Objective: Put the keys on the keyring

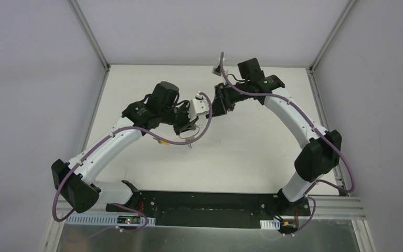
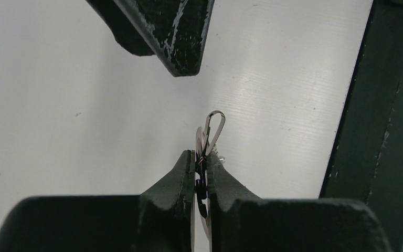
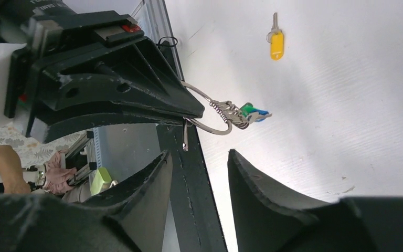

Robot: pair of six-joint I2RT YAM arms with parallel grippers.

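I have the left pincer (image 2: 202, 170) clamped flat on the keyring (image 3: 215, 132) and held up off the worktop (image 3: 320, 79). Part of the wire loop pokes out past its tips. The right pincer (image 3: 199, 184) stands with its jaws apart and nothing between them, just beside the ring. The green key (image 3: 247, 109) hangs in the bunch next to the blue-headed key (image 3: 261, 114), and I judge it to be on the ring, though I cannot see the wire passing through it. The yellow key (image 3: 276, 46) lies flat on the worktop, well apart from both pincers and beyond the ring as the right wrist camera sees it. I reckon the step in hand is bringing the right pincer to the held ring. To do it well I would hold the left clamp steady with the free arc presented. I would bring the right pincer in square to that arc and pinch it.
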